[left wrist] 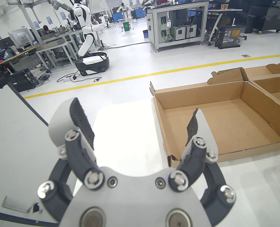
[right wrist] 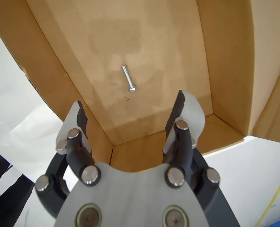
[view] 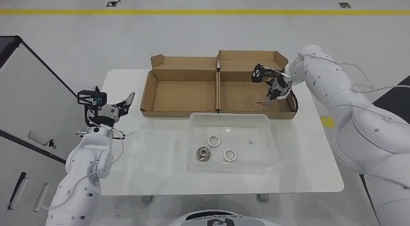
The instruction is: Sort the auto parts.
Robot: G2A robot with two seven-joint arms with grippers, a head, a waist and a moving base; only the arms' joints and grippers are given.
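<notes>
1. At the left edge of the table (view: 301, 155), the left gripper (left wrist: 136, 106) hung with jaws wide apart, holding nothing.
2. The left box (view: 182, 96) lay bare; no part was yet sorted into it.
3. Near the table's front, the tray (view: 256, 123) held a white ring (view: 213, 141), a second ring (view: 229, 155), a metal hub (view: 203, 154) and a speck too small to name.
4. The right box (view: 240, 95) held one bolt (right wrist: 129, 78), lying flat on its floor.
5. The right gripper (right wrist: 130, 97) hovered above that bolt, jaws spread and empty.
6. By my judgement the sorting was early: one part looked placed, at least three waited in the tray.
</notes>
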